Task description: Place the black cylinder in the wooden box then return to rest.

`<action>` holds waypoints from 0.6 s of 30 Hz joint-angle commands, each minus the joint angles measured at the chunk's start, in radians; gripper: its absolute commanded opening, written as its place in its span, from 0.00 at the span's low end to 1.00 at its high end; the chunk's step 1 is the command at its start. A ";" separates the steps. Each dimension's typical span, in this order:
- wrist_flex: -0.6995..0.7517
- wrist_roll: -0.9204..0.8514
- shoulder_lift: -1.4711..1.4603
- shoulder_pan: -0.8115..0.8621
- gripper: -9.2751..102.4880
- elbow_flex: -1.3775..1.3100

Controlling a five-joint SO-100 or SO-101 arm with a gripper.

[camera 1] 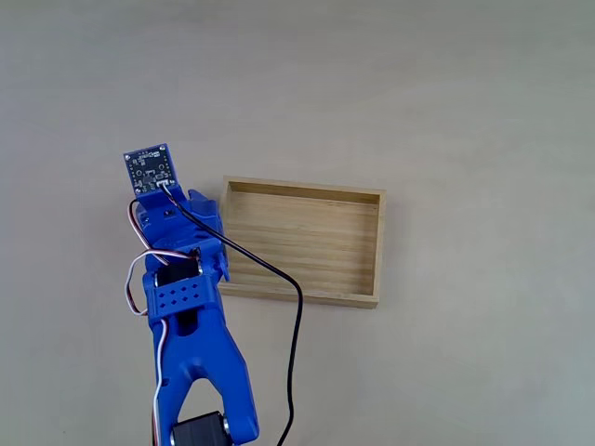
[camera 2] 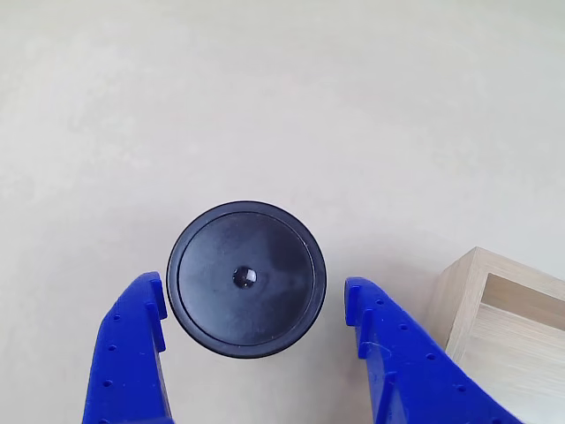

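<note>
Fixed view, looking down: your blue arm (camera 1: 191,316) comes up from the bottom edge of the picture and reaches over the pale table (camera 1: 465,93), with a small circuit board (camera 1: 150,170) at its far end and a black cable (camera 1: 296,334) trailing back toward the bottom edge. The wooden box (camera 1: 302,242) lies just right of the arm's head, its near-left corner partly covered by the blue housing; the planked floor that shows is bare. You cannot read the fingers from here, since the arm's own body hides them and whatever sits beneath. The other view, looking straight down past the fingertips: the gripper (camera 2: 252,309) stands open, one blue finger (camera 2: 132,353) at lower left and the other at lower right. The black cylinder (camera 2: 245,278) stands upright on the table between them, round top facing you, tiny centre hole plain. The left finger is just beside its rim, possibly touching; the right finger stands clearly apart. A corner of the wooden box (camera 2: 459,291) enters at the lower right, apart from the cylinder.
</note>
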 commanded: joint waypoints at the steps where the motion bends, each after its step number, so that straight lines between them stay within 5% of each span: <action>1: -0.035 -0.003 -0.025 -0.012 0.35 -0.121; 18: -0.037 -0.002 0.014 -0.023 0.32 -0.160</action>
